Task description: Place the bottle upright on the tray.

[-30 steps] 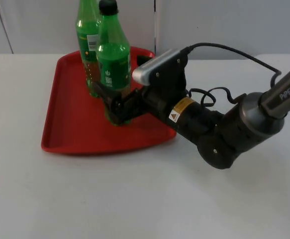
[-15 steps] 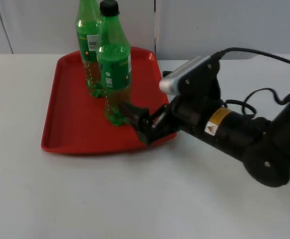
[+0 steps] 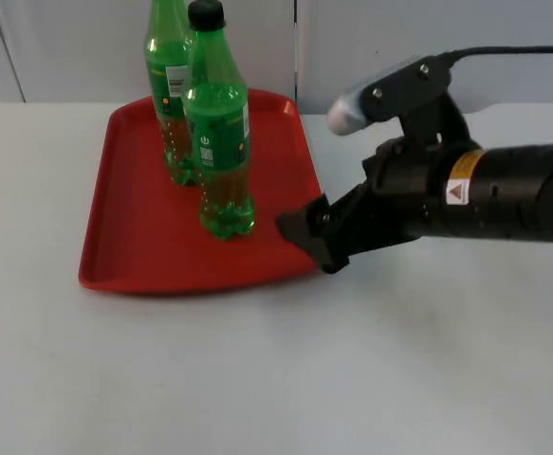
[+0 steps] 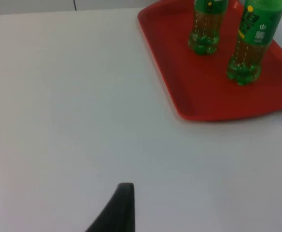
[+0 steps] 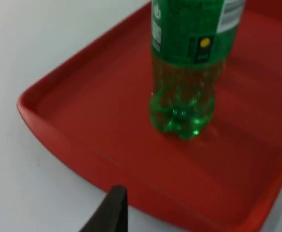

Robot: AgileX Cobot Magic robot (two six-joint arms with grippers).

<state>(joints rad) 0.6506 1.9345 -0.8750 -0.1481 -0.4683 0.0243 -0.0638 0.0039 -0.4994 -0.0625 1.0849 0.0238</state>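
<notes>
Best to draw the right gripper (image 3: 304,230), empty beside the red tray (image 3: 115,256) with finger spread not discernible, straight off over the table (image 3: 257,379), leaving the capped green bottle (image 3: 218,133) upright on the tray.

I see a red tray (image 3: 124,227) on the white table (image 3: 257,379). Two bottles stand on it — both clear green plastic. The nearer bottle (image 3: 217,142) has a black cap, a green label with white marks, and brownish liquid low down. The farther bottle (image 3: 167,95) carries a green label with a white panel and a yellow dot. The right gripper (image 3: 306,232) is black — its arm bears a yellow warning sticker. The wall behind is grey.
</notes>
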